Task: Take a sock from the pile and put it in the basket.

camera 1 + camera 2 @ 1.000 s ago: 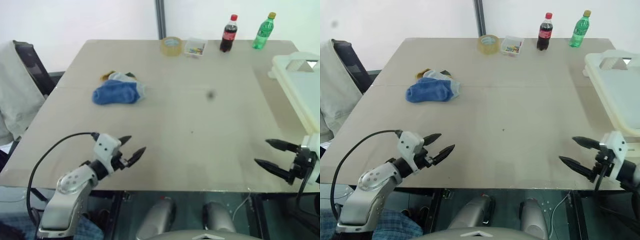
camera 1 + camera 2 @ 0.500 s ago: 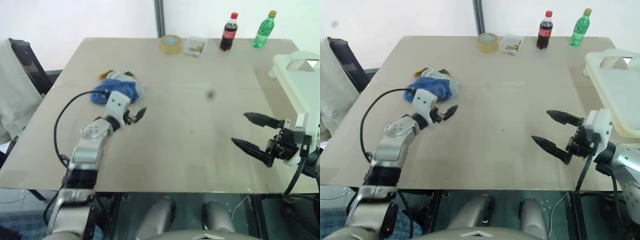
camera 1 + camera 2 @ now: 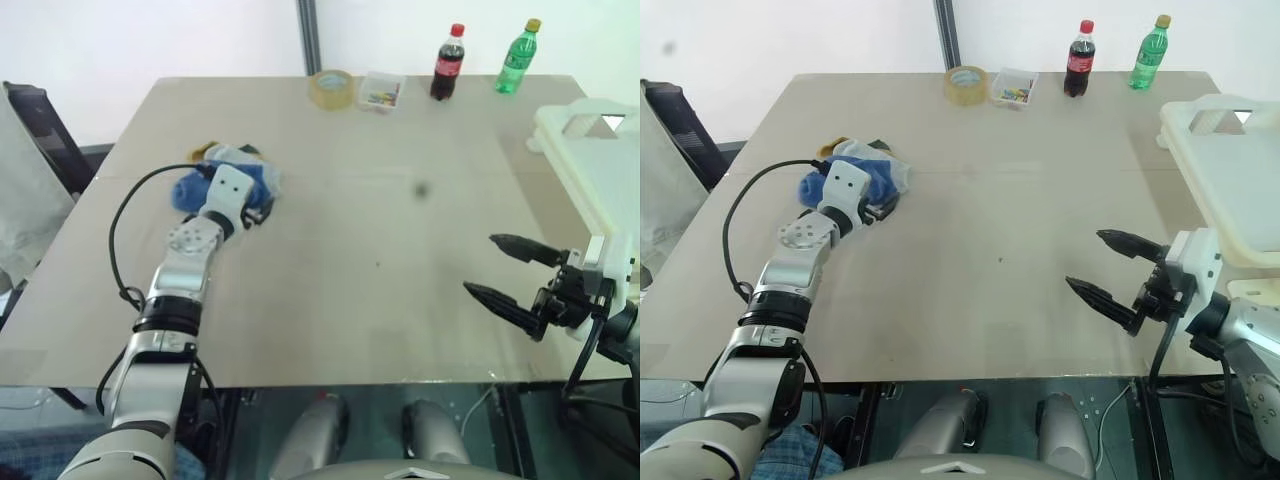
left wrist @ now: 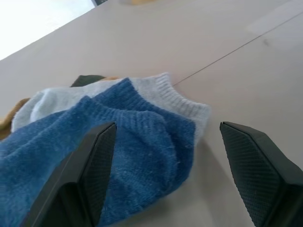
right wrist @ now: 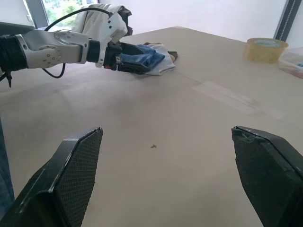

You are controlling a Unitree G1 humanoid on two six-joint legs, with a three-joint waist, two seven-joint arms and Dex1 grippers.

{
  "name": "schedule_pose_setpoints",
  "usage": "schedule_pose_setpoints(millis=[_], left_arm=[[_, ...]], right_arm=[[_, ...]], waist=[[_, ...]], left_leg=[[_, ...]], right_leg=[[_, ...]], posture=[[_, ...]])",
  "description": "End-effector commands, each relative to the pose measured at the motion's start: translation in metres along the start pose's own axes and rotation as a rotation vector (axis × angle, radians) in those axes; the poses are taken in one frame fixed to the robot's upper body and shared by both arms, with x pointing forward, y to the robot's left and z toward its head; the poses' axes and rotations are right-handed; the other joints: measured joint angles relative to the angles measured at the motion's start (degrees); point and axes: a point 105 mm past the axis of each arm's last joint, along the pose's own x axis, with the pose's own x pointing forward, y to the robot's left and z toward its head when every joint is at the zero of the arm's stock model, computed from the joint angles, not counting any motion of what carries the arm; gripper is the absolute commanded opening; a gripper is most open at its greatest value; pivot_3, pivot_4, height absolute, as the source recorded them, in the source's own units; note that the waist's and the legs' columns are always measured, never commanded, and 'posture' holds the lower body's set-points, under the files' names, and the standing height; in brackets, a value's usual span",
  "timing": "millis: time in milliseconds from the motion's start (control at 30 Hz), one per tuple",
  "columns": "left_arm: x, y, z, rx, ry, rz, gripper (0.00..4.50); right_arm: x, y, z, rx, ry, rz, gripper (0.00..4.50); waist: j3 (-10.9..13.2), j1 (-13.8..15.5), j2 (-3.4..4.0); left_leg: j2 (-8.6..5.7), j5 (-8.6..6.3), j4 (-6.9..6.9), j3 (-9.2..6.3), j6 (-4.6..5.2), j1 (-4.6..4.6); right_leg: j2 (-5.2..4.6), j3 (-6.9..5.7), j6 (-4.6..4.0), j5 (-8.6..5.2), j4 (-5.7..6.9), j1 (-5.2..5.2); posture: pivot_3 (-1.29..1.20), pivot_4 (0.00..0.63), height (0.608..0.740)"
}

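Pile point(image 3: 225, 180) — on beige table point(image 3: 400, 250)

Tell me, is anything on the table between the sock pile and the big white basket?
No. In the left eye view, only bare table lies between the pile and the basket.
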Motion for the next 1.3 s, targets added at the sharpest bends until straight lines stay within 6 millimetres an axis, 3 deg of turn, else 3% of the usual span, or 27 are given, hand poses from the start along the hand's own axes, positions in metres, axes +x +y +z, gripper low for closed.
schedule_pose_setpoints(millis=[33,333,433,633,967,1067,1200,1300], left_arm=[[-0.004,0.019,0.011,0.003,-0.047,0.081,3.73],[-0.008,0.026,0.002,-0.022,-0.021,0.138,3.73],[-0.007,0.021,0.000,-0.037,-0.015,0.117,2.87],[-0.005,0.011,-0.004,-0.062,0.000,0.083,0.04],[0.001,0.004,0.005,-0.108,-0.045,0.075,0.04],[0.004,0.003,0.011,-0.128,-0.064,0.083,0.79],[0.008,-0.001,0.012,-0.132,-0.059,0.082,2.53],[0.009,0.000,0.011,-0.140,-0.056,0.092,2.53]], right_arm=[[-0.002,0.000,0.006,-0.041,-0.018,-0.008,4.46],[-0.003,-0.002,0.002,-0.041,-0.003,-0.003,4.46],[-0.003,-0.003,0.002,-0.040,0.001,-0.001,4.50],[-0.004,-0.004,0.000,-0.039,0.005,-0.001,4.50],[-0.005,-0.004,-0.003,-0.035,0.013,-0.004,4.50],[-0.006,-0.004,-0.004,-0.033,0.017,-0.004,4.50],[-0.007,-0.003,-0.006,-0.032,0.022,-0.009,4.50],[-0.008,-0.003,-0.007,-0.031,0.027,-0.014,4.50]], waist=[[-0.01,0.04,-0.01],[-0.01,0.02,-0.02],[-0.01,0.02,-0.02],[-0.02,0.03,-0.03],[-0.03,0.03,-0.05],[-0.03,0.05,-0.05],[-0.04,0.02,-0.07],[-0.04,-0.04,-0.07]], left_leg=[[0.00,0.00,0.01,0.00,0.00,0.00],[0.00,0.00,0.02,0.03,0.00,0.00],[0.00,0.00,0.02,0.05,0.00,0.00],[0.00,0.00,0.04,0.06,0.00,0.00],[0.00,0.00,0.07,0.11,0.00,0.01],[0.00,0.00,0.08,0.11,0.00,0.01],[0.00,0.00,0.11,0.12,0.00,0.01],[0.00,0.00,0.11,0.18,0.00,0.04]], right_leg=[[0.00,0.00,0.00,0.00,0.00,0.00],[0.00,0.04,0.01,0.01,0.02,-0.01],[0.00,0.05,0.01,0.01,0.03,-0.02],[0.00,0.06,0.01,0.01,0.05,-0.03],[0.00,0.12,0.01,0.02,0.09,-0.04],[0.00,0.11,0.02,0.02,0.11,-0.04],[0.01,0.12,0.02,0.02,0.16,-0.04],[0.01,0.19,0.02,0.02,0.19,-0.06]], posture=[[0.00,0.150,0.740],[0.00,0.150,0.740],[0.00,0.150,0.740],[0.00,0.150,0.740],[0.00,0.150,0.740],[0.00,0.150,0.740],[0.00,0.150,0.740],[0.00,0.150,0.740]])
